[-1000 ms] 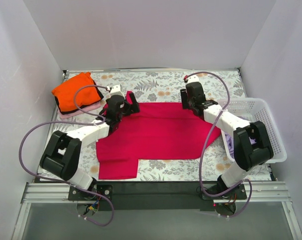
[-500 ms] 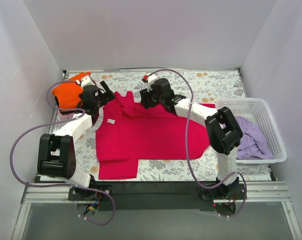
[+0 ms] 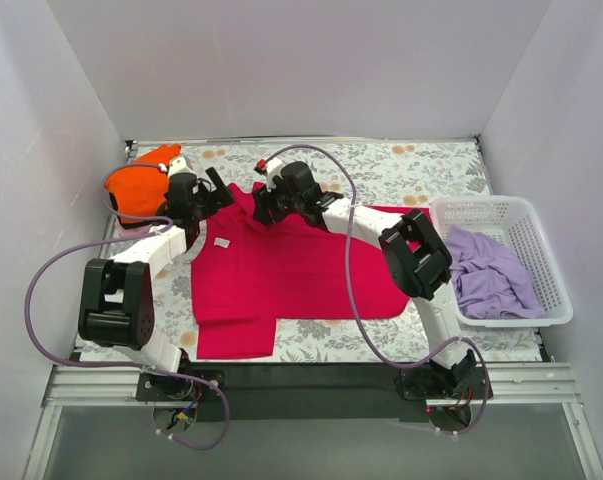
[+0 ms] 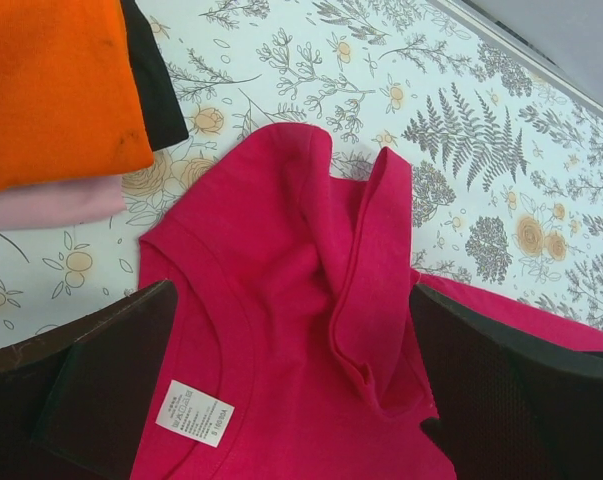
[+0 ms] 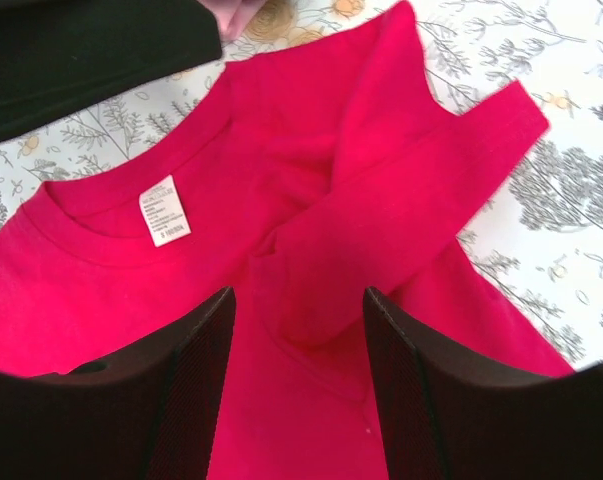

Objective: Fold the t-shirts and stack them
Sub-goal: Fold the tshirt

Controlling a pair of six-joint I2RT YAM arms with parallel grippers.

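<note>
Four shirts are in view. A crimson shirt (image 3: pixel 311 270) lies spread on the floral counter (image 3: pixel 421 165) in the middle of the top view. Its collar is toward the left, and a white label (image 4: pixel 194 413) shows inside the neck. One sleeve (image 3: pixel 236 335) sticks out toward the bottom of the frame. The other sleeve (image 4: pixel 371 270) is turned in over the body beside the collar and forms a raised, rumpled ridge. The left hand (image 3: pixel 218 190) hovers over the collar at the shirt's upper left corner, fingers spread wide, gripping nothing. The right hand (image 3: pixel 261 205) is just beside it, over the turned-in sleeve. Its fingers (image 5: pixel 196 380) are partly spread, with the ridge of cloth below them, not between them. An orange shirt (image 3: pixel 136 185) sits folded in the upper left corner of the counter, on top of a folded pink shirt (image 4: pixel 41 205) whose edge peeks out beneath it. Both are near the crimson collar but do not touch it. A lavender shirt (image 3: pixel 491 275) lies crumpled in the white basket (image 3: pixel 514 321) at the right edge, well apart from both hands.
</note>
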